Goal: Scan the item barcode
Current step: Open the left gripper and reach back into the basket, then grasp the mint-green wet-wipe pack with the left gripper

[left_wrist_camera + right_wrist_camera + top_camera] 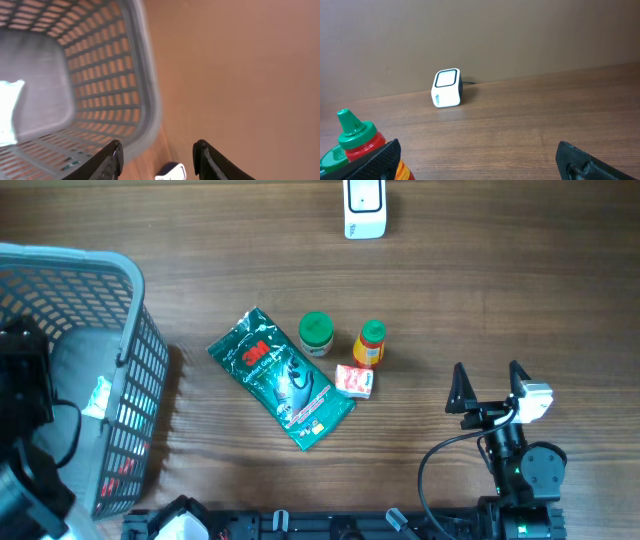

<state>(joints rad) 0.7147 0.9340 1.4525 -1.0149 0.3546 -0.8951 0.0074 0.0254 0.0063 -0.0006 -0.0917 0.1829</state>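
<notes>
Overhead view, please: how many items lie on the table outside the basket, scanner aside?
4, clustered mid-table: green packet, green-lidded jar, orange bottle right of it, small red box just below. Others may hide in the basket.

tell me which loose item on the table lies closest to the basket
The flat green foil packet: it lies nearest the grey plastic basket; the green-lidded jar, orange bottle and small red-and-white box all sit beyond it.

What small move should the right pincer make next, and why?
Probably shift left toward the orange bottle: the right pincer is open and empty, the bottle stands to its left, and nothing is at the scanner yet.
</notes>
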